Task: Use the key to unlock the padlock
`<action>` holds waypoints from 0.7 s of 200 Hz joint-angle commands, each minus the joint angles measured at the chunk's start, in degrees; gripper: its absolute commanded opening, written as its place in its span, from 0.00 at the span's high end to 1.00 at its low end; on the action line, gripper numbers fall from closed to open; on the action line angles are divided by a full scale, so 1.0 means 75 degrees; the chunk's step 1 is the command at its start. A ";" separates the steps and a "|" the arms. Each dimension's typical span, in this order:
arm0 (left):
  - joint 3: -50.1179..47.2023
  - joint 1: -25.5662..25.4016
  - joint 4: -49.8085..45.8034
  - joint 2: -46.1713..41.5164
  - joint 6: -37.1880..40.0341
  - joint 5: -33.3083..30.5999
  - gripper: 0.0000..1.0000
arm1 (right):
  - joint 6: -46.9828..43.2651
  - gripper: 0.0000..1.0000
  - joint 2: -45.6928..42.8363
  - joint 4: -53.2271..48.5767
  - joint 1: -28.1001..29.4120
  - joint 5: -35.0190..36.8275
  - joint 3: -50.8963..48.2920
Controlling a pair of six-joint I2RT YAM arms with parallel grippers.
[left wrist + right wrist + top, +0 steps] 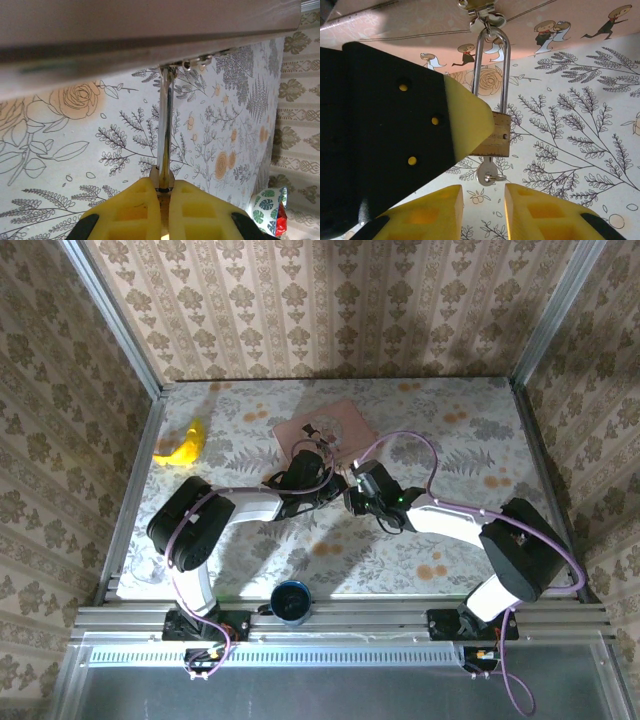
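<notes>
Behind a finger [464, 116] of the left hand [161, 194], part of the padlock [498, 135]

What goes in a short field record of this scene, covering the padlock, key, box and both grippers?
padlock: shackle through the clasp of the box
key: in the keyhole, small ring on it
left gripper: shut on the padlock body
right gripper: open, just short of the key, not touching it
box: pink, with bride-and-groom cartoons
step not yet done: gripping and turning the key
</notes>
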 commanded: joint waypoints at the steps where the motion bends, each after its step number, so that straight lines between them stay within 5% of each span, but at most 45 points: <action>1: -0.0033 -0.0029 -0.0750 -0.0141 -0.0126 0.0349 1.00 | -0.0386 0.72 0.0261 -0.0328 0.0122 0.0560 0.0389; 140: 0.0052 -0.0017 -0.0766 -0.0130 -0.0126 0.0454 1.00 | -0.1532 0.73 0.0839 0.1074 0.0261 0.0888 0.0246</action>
